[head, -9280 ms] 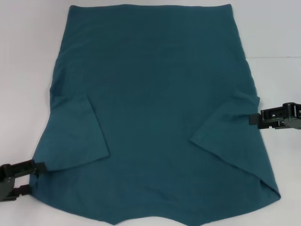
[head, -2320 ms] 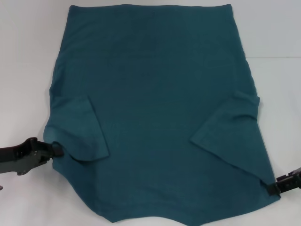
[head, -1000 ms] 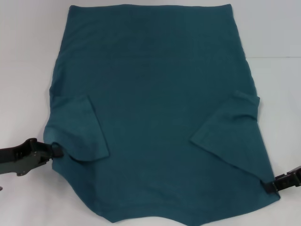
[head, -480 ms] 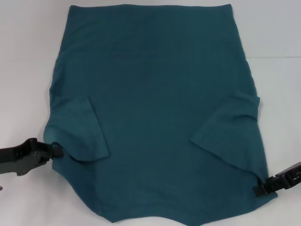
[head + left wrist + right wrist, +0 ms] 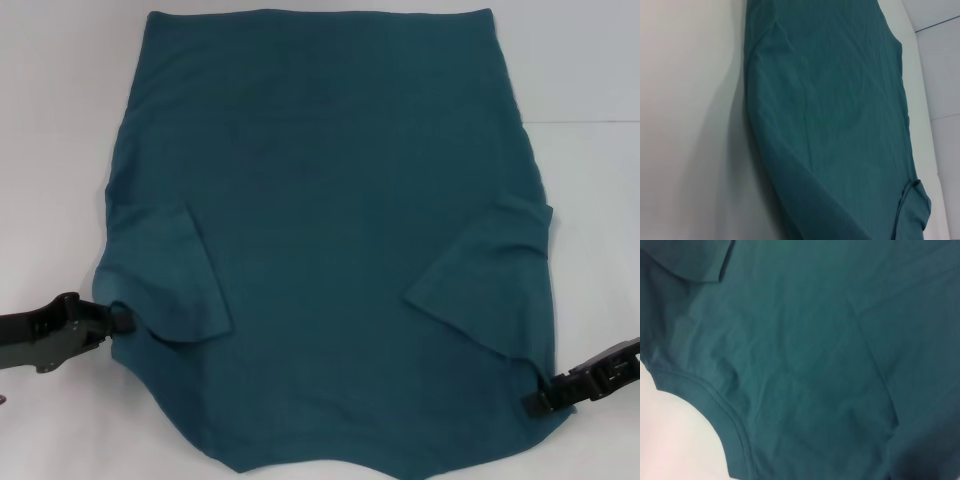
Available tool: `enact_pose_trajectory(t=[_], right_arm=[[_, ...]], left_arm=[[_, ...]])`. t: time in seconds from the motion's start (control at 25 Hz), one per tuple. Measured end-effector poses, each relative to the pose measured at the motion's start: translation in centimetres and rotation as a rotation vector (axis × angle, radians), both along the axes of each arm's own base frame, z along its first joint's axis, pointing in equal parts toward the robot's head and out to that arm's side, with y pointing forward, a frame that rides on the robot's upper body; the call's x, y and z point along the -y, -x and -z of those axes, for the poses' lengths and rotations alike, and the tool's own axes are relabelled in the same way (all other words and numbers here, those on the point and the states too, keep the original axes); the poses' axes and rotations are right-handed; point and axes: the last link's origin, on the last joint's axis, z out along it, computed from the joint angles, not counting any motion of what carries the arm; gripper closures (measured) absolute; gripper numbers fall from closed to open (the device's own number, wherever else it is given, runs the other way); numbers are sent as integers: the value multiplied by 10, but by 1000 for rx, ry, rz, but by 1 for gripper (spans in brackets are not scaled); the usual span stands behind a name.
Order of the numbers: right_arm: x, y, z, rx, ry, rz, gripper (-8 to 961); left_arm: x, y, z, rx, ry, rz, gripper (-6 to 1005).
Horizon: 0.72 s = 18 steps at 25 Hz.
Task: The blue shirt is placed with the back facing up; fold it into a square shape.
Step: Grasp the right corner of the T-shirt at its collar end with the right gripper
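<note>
The blue shirt (image 5: 330,200) lies spread flat across the table, with both short sleeves (image 5: 170,275) (image 5: 490,280) folded inward onto its body. At the shirt's near left edge my left gripper (image 5: 118,318) is shut on a small bunch of cloth. Over at the near right corner my right gripper (image 5: 532,403) is part open at the shirt's edge, which is drawn inward there. The left wrist view shows the shirt (image 5: 840,125) running along its side edge. In the right wrist view, shirt cloth (image 5: 815,365) fills the picture, along with the curved neck hem (image 5: 715,395).
The white table (image 5: 50,120) shows bare on both sides of the shirt and beyond its far hem. A thin seam line crosses the table surface at the far right (image 5: 590,122).
My right gripper has come down to the shirt's near right corner and pushed it inward, so that edge now sits narrower. The left gripper has held still for the last seconds.
</note>
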Motion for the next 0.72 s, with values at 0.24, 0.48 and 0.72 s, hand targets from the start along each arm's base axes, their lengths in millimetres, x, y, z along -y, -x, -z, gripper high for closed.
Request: enact_pose_trajectory(t=[0.24, 0.48, 0.72], right_arm=[[-1, 4, 3, -5, 4, 4, 366], [-2, 5, 2, -5, -1, 7, 505], [-1, 3, 1, -5, -4, 12, 631]], left_arm=[[-1, -1, 1, 1, 1, 2, 988], [0, -1, 1, 2, 0, 0, 988], [0, 0, 1, 2, -1, 0, 988]])
